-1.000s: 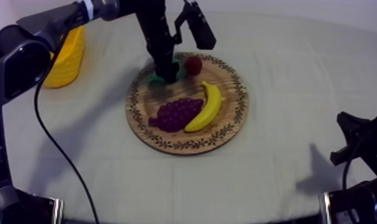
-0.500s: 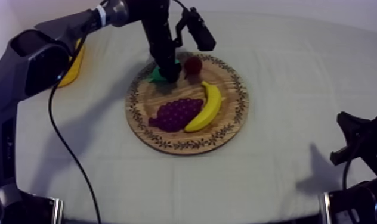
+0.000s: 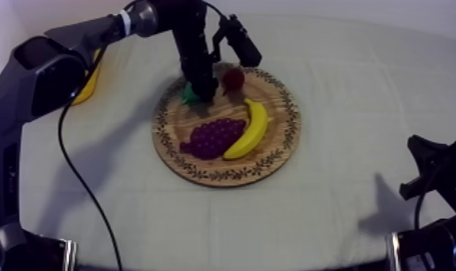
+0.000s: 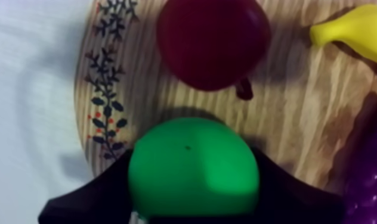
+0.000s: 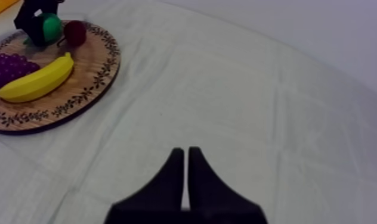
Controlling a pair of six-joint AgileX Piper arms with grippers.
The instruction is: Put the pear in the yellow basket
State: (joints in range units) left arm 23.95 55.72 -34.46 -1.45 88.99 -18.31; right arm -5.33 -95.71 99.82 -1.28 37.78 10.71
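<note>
The green pear (image 4: 194, 179) lies at the far left rim of the round wooden board (image 3: 278, 155), close beside the small red fruit (image 3: 233, 78). My left gripper (image 3: 202, 88) reaches down onto it from the upper left. In the left wrist view its black fingers (image 4: 89, 199) press against both sides of the pear, so the left gripper (image 4: 192, 159) is shut on it. A sliver of the pear (image 3: 189, 94) shows left of the fingers. My right gripper (image 5: 184, 154) rests low at the right with its fingers together, shut on nothing.
A banana (image 3: 254, 130) and a bunch of grapes (image 3: 215, 137) lie on the near half of the board. The yellow basket (image 3: 91, 81) stands at the far left, mostly hidden behind my left arm. The right arm (image 3: 433, 176) sits at the table's lower right edge.
My left arm has swung across in front of the basket, covering most of it. The gripper stays at the pear, shifted slightly. The right arm has not moved.
</note>
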